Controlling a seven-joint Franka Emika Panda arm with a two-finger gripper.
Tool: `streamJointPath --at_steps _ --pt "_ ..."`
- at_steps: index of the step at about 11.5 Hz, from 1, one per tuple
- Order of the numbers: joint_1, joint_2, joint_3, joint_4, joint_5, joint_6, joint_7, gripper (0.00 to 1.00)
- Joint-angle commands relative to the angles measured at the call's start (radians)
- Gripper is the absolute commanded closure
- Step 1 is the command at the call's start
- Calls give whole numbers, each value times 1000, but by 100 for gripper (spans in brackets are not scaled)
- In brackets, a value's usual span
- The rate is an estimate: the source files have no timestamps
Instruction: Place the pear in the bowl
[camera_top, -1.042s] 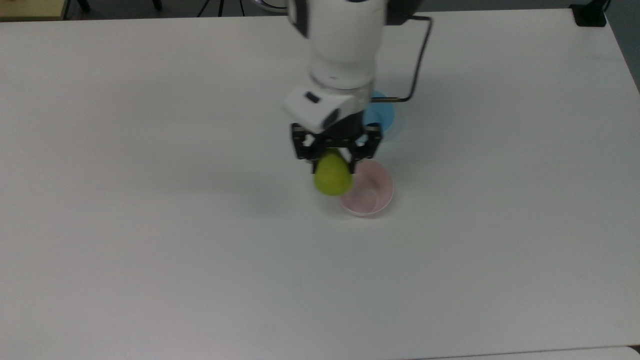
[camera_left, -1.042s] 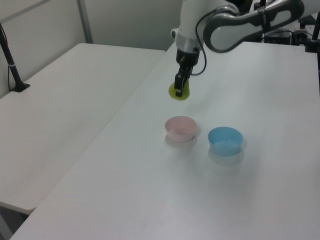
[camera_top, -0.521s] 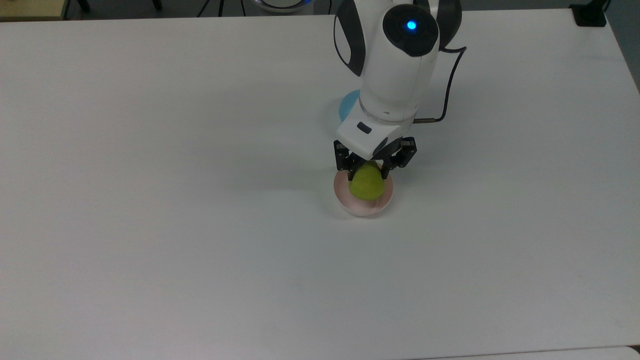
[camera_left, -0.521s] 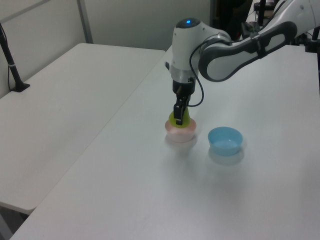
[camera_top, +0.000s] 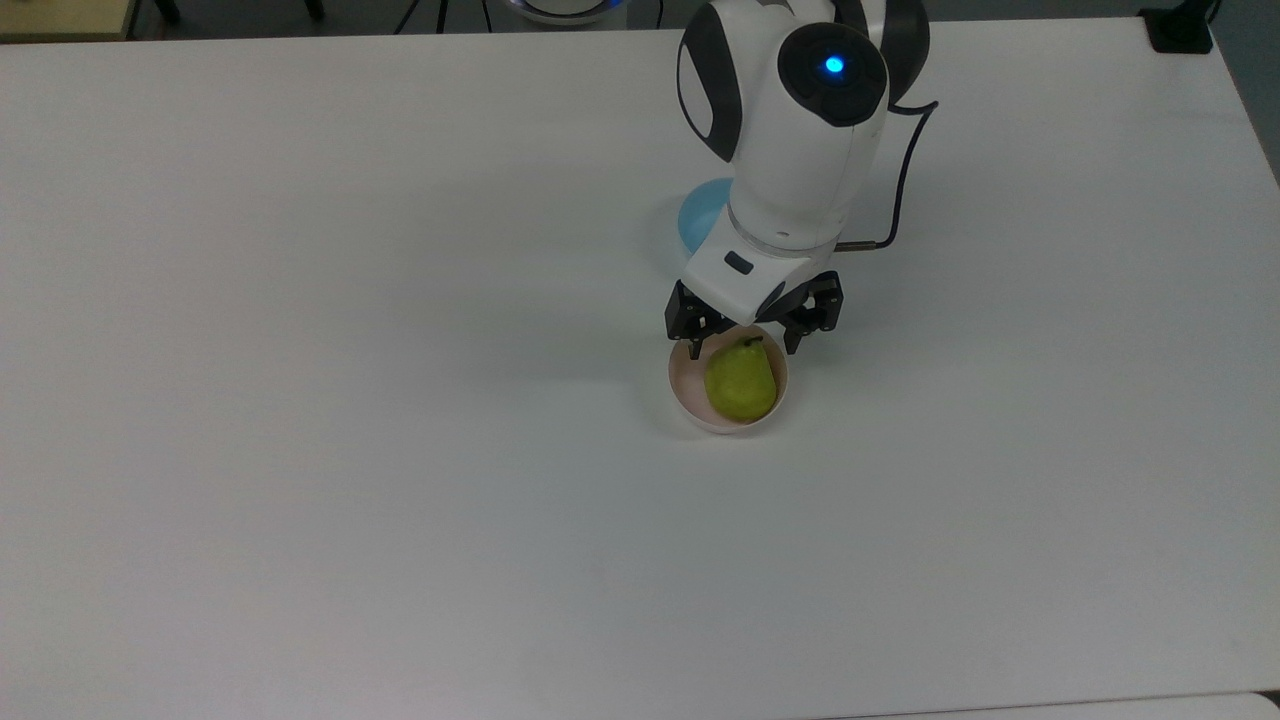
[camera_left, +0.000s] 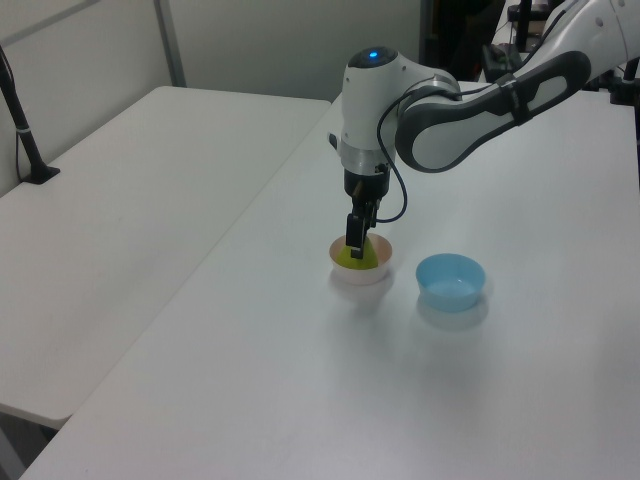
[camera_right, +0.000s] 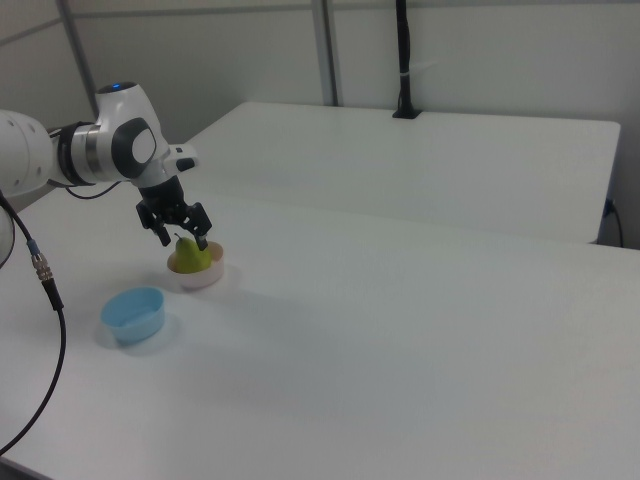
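One pear (camera_top: 741, 382) lies in the pink bowl (camera_top: 686, 395), its dark stem end pointing toward the gripper (camera_top: 755, 335) in the top view, and the fruit takes up most of the bowl's inside. It looks light and rigid, with a smooth rounded skin that would likely slip under a loose pinch. If it needed regripping, the narrower neck below the stem seems the surest place to take hold, since the wide belly sits low against the bowl's wall. The bowl itself is thin plastic and probably light enough to slide on the white table (camera_top: 300, 400) if nudged.

The arm reaches down nearly upright over the bowl, its wrist directly above and the cable looping off to the top view's right. The gripper's fingers are spread apart, one on each side of the stem end, and appear to be clear of the pear (in the right view they sit just above it, though whether a tip brushes the skin I cannot tell). A light blue bowl (camera_left: 450, 280) stands near the pink one, partly behind the arm in the top view.
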Motion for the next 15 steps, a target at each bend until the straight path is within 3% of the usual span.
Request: streamJointPath --at_steps 1,5,9,15 --pt "6 -75 -26 -10 -5 -24 14 0" --pt "-98 -216 -27 -10 0 -226 -10 0" --pt "-264 -307 -26 -13 11 -393 -153 0" --pt "-318 -318 -29 -7 9 -443 -135 0"
